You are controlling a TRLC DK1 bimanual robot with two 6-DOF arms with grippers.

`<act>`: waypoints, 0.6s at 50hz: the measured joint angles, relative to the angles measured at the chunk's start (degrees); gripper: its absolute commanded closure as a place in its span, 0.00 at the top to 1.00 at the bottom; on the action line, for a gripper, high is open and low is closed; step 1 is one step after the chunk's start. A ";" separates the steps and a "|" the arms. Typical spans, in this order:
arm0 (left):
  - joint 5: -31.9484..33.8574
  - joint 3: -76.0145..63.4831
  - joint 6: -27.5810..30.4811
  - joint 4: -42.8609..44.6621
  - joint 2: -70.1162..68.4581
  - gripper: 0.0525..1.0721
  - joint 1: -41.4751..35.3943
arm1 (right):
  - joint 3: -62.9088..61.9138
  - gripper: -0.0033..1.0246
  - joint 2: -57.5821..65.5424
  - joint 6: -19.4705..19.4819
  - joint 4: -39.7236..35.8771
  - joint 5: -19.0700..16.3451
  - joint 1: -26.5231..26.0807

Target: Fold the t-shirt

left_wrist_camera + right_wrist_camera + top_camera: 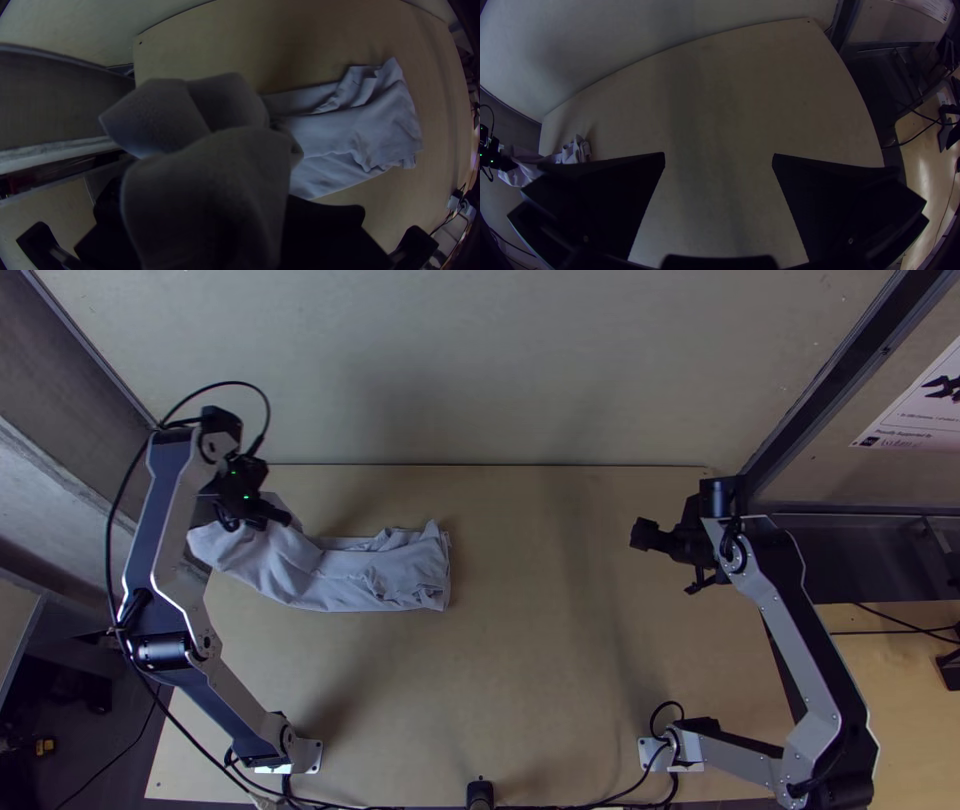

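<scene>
Bunched t-shirt (210, 175) hides the gripping tips of the left end effector (268, 512).

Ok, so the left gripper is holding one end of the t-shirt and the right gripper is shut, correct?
Not quite: the right gripper is open, its fingers wide apart in the right wrist view. The left gripper is indeed holding one end of the t-shirt.

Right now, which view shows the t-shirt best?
The top view: most of the t-shirt lies visible, a long rumpled strip. The left wrist view has its raised end looming close; the right wrist view shows it small and distant.
</scene>
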 measured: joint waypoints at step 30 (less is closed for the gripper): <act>-0.90 1.64 -13.20 -0.66 4.00 0.03 -23.61 | -5.35 0.96 -5.88 0.00 1.73 0.39 -2.12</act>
